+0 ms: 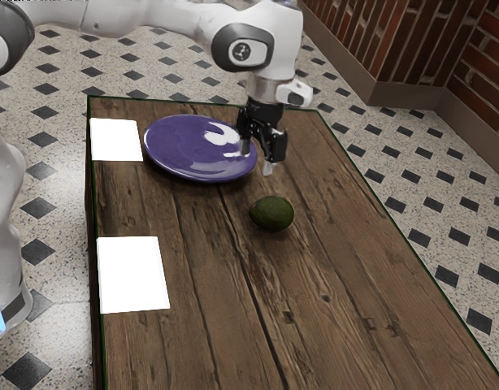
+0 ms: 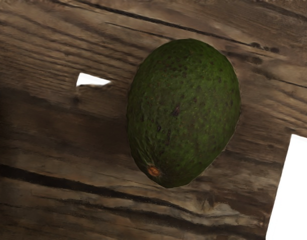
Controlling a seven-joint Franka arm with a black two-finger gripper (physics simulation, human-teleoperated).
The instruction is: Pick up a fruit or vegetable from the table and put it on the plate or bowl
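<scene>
Near edge of table: a flat white rectangular sheet (image 1: 132, 275) lies on the dark, grainy wooden table (image 1: 331, 325), close to the edge at the exterior view's left
Fruit: a dark green, egg-shaped avocado (image 1: 271, 213) rests on its side on the bare planks, near the middle of the table and apart from everything else; in the wrist view the avocado (image 2: 183, 112) sits almost directly under the hand, its stem scar showing
Pincer: the black two-finger gripper (image 1: 258, 162) hangs above the wood between avocado and dish, fingers spread with nothing between them, clear of the fruit
Dish: a shallow, glossy purple round plate (image 1: 184, 150) sits just past the gripper, with nothing on it
Far corner: a second white rectangular sheet (image 1: 115, 139) lies just beside the plate, towards the exterior view's left
Step in hand: I'd call this the approach to the pick; nothing is lifted yet
Next move: it looks to need a short shift towards the avocado, a straight descent, then the fingers straddling its narrow width before they close
Caution: the rounded skin could roll or slip if it is pinched off-centre
</scene>
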